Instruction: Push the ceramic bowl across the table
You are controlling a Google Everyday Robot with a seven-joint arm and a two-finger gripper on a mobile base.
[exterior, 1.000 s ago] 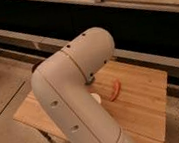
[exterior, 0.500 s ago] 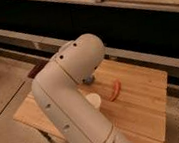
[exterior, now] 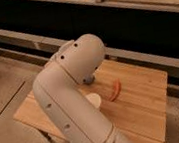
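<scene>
Dark shelving and a speckled floor frame the pale plank tabletop (exterior: 142, 98). A bulky, smooth white arm (exterior: 72, 104) hides most of it. The hand (exterior: 89, 79) is hidden behind the arm; its state cannot be told. The ceramic bowl is not visible. A round cream cup (exterior: 94, 99) sits beside a curved orange-red piece (exterior: 116, 89).

Wooden table (exterior: 141, 91), orange strip (exterior: 115, 90), cream cup (exterior: 94, 99); hand hidden.
</scene>
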